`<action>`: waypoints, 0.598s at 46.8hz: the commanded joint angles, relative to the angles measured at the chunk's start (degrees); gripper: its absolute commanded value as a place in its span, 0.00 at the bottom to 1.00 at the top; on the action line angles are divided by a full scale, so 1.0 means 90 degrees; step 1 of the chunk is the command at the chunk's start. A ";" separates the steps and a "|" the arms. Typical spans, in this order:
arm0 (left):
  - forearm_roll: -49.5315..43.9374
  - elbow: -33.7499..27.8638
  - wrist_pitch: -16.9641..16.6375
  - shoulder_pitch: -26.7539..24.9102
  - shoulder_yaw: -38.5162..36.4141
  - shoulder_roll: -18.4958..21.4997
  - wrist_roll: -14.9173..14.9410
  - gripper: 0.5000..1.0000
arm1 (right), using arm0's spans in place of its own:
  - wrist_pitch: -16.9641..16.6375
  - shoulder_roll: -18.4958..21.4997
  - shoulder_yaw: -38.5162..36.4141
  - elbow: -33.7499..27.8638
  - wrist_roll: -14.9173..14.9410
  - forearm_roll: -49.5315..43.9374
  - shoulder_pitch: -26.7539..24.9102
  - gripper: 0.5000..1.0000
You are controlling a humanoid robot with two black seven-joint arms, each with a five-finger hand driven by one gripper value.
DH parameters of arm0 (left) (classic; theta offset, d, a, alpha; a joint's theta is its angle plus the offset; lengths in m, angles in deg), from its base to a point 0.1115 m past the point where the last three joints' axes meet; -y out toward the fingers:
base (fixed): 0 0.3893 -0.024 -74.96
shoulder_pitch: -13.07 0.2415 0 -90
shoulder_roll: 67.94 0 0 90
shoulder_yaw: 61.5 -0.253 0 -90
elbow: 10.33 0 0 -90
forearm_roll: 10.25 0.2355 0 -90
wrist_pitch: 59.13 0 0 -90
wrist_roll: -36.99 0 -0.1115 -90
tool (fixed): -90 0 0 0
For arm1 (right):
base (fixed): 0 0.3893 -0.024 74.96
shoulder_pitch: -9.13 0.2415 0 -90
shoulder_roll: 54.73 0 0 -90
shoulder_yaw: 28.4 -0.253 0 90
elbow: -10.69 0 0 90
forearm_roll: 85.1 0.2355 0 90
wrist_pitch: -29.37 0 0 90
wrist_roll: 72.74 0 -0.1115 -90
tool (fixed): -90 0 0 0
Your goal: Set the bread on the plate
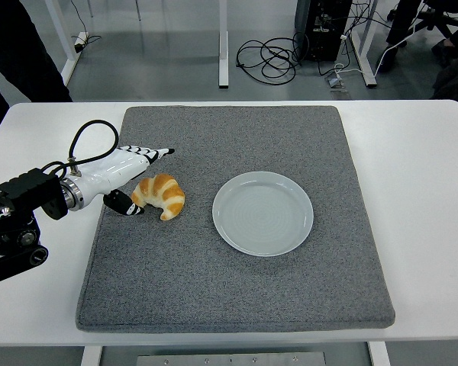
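Item: 1 bread (159, 196), a croissant, left of centre on the grey mat (237, 290), free of the plate (262, 213) to its right. Left hand (130, 171) at its left end, fingers spread, nothing gripped; thumb touching or nearly so. Risk: closing off-centre pushes the pastry aside, or crushes its crust.

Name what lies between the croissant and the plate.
Nothing: the head view shows only bare grey mat between the croissant and the plate.

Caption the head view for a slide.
Left hand open around the croissant on a grey mat, beside an empty plate.
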 commanded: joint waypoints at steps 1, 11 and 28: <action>-0.0001 0.0146 -0.0101 0.0019 -0.0048 -0.0113 0.0002 0.95 | 0.0000 0.0000 0.0000 0.0000 0.0001 0.0000 0.0000 1.00; -0.0001 0.0488 -0.0492 0.0175 -0.0175 -0.0435 -0.0018 0.95 | 0.0000 0.0000 0.0000 0.0000 0.0001 0.0000 0.0000 1.00; -0.0089 0.0488 -0.0502 0.0175 -0.0126 -0.0562 -0.0525 0.95 | 0.0000 0.0000 0.0000 0.0000 0.0001 0.0000 0.0000 1.00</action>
